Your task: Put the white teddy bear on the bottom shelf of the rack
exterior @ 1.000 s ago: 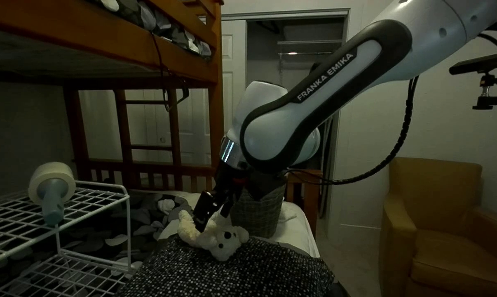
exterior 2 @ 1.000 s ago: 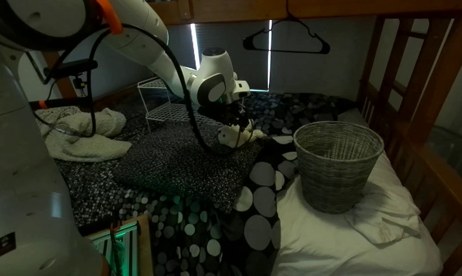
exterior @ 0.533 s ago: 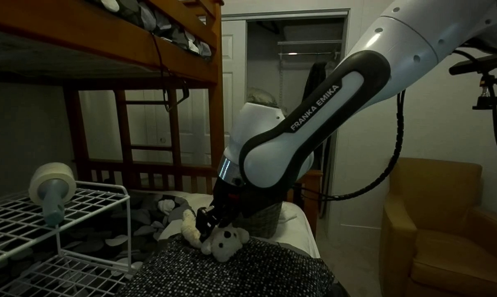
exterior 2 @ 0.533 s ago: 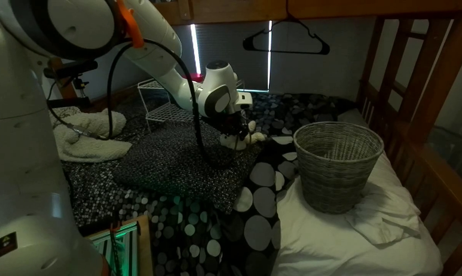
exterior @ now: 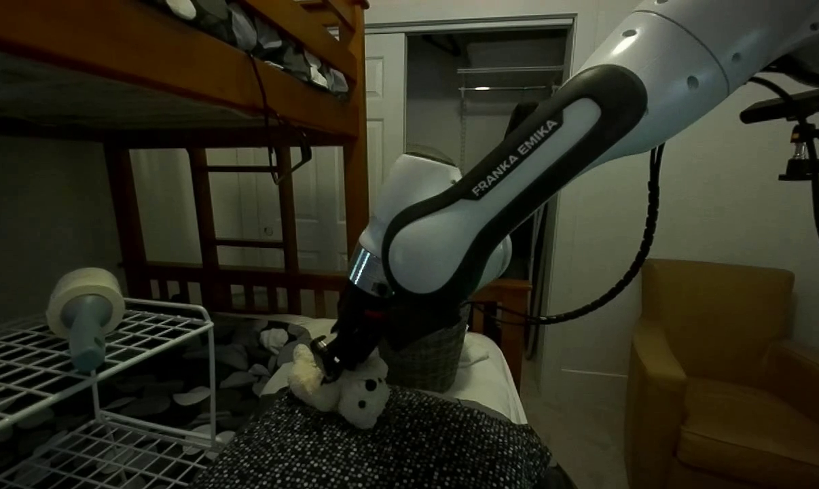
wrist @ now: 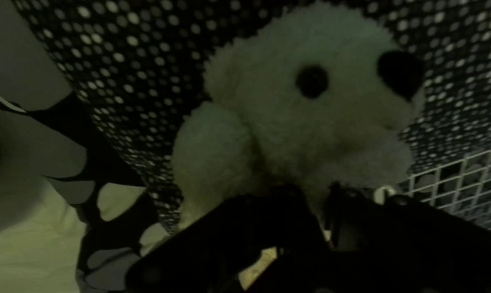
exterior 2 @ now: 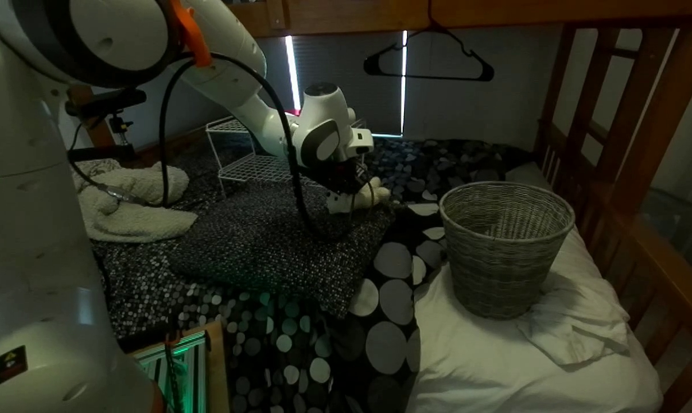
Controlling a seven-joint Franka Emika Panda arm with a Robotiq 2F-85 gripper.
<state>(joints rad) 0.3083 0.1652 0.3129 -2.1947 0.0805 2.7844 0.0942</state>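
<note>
The white teddy bear (exterior: pixel 347 399) lies on or just above the speckled pillow (exterior: pixel 396 451), its body apparently pinched by the gripper (wrist: pixel 318 199). In an exterior view, the bottom shelf (exterior: pixel 121 451) lies between eight and nine o'clock; the arm (exterior: pixel 511 183) should lift, clear its rim, then enter low beneath the top shelf (exterior: pixel 153 352).

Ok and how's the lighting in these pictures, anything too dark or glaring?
Wrist view: murky, the white teddy bear dim, the gripper nearly black; in an exterior view, bright slits of light beside the grey blind, green glow on the metal frame; in an exterior view, glare streaks on the wrist ring.
</note>
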